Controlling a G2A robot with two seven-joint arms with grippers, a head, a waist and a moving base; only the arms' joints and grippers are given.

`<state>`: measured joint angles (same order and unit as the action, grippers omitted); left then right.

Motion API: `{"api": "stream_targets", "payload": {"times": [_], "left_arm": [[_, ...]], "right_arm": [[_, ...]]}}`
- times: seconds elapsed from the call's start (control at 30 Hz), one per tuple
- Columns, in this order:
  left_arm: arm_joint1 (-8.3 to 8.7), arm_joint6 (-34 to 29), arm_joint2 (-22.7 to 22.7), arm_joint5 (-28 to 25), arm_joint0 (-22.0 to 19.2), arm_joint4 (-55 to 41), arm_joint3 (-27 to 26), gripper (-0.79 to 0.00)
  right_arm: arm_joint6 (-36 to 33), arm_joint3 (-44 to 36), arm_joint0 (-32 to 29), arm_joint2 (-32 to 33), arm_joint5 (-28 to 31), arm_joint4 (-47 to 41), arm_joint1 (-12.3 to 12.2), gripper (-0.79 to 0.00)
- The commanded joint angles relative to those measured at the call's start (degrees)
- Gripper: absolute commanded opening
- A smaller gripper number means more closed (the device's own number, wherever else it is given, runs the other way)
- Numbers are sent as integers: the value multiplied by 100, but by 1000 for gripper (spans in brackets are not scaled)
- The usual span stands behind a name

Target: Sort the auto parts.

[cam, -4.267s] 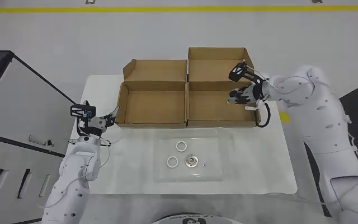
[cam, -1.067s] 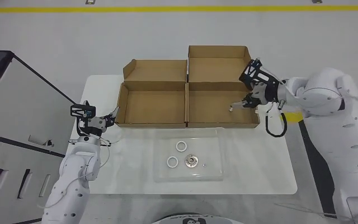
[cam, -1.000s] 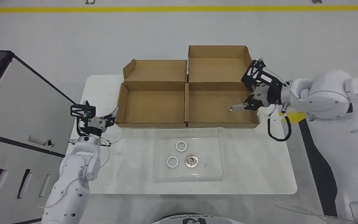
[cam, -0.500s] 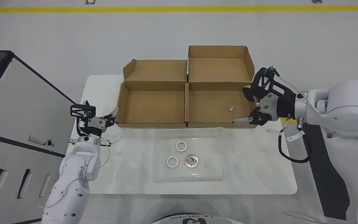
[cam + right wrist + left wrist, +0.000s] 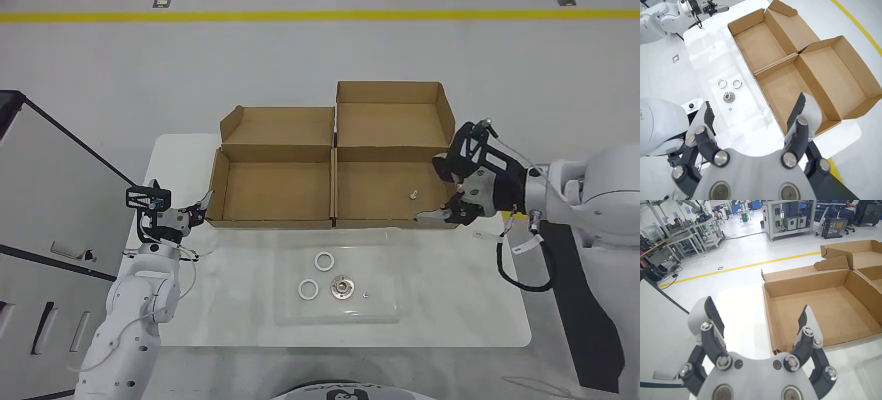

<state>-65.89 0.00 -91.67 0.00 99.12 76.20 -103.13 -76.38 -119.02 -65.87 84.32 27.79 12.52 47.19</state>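
Two silver rings, a flanged hub and a tiny washer lie on a clear tray at the table's middle. In the right wrist view they are the rings, the hub and the washer. A small bolt lies inside the right cardboard box. My right gripper hangs open and empty over that box's front right corner. My left gripper is open and empty beside the left box.
Both boxes stand side by side at the table's back with lids folded up behind them; the left one holds nothing. Bare white tabletop lies to the right of the tray and in front of the boxes. A grey panel borders the left side.
The right gripper let go of the small bolt, which now lies in the right box, and drew back toward that box's front right corner. The left arm has not moved.
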Motion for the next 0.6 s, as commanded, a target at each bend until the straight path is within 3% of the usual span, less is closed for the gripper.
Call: {"api": "stream_targets", "payload": {"times": [0.0,0.17,0.57], "left_arm": [[0,0,0,0,0,0,0,0],[0,0,0,0,0,0,0,0],[0,0,0,0,0,0,0,0]], "right_arm": [[-7,-129,103,-207,5,35,-29,0],[-86,-178,648,-857,-74,-159,-140,0],[-421,409,2999,-4040,-408,-633,-257,0]]}}
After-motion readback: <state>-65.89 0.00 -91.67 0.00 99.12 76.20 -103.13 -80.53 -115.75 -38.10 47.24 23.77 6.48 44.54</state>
